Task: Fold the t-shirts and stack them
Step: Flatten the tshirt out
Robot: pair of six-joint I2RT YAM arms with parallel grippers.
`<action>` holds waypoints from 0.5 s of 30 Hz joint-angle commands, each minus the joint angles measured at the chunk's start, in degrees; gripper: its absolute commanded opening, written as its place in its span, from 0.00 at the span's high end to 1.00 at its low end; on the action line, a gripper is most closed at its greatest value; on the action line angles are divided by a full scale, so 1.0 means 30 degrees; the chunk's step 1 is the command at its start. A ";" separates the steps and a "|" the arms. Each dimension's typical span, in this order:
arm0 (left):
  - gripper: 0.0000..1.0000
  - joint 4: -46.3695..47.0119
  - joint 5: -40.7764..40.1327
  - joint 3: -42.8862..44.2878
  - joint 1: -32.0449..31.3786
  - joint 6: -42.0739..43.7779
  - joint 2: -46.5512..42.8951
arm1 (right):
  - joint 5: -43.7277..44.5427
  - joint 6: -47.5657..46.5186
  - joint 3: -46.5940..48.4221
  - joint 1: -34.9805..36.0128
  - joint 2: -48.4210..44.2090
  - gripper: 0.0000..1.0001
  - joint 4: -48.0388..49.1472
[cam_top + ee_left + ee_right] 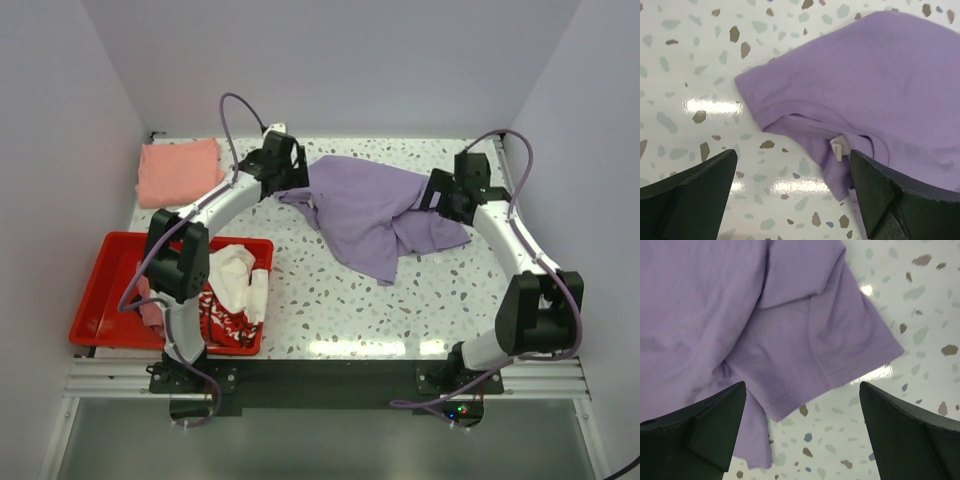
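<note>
Lavender t-shirt (365, 215) beneath left gripper (792, 155) and right gripper (802, 385), both wide; red tray (105, 290) holds white t-shirt (235, 275)

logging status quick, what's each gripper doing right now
Left gripper: open, holding nothing, above the purple t-shirt.
Right gripper: open, holding nothing, above the same shirt.
</note>
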 commanded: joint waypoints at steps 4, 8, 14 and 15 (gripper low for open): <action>0.00 0.0197 -0.1005 -0.2745 0.0040 -0.1333 -0.2681 | -0.1418 0.1143 -0.3033 0.2808 -0.2974 0.01 -0.0460; 0.00 0.1046 -0.1005 -0.5786 0.0040 -0.1627 -0.4789 | -0.1768 0.2023 -0.5841 0.5178 -0.4351 0.02 -0.0432; 0.00 0.1342 -0.1123 -0.7611 0.0040 -0.1979 -0.6844 | -0.2001 0.3108 -0.8045 0.6709 -0.4152 0.11 0.0593; 0.00 0.1342 -0.1152 -0.7671 0.0040 -0.1980 -0.7019 | -0.2061 0.3138 -0.8134 0.6942 -0.3946 0.13 0.0942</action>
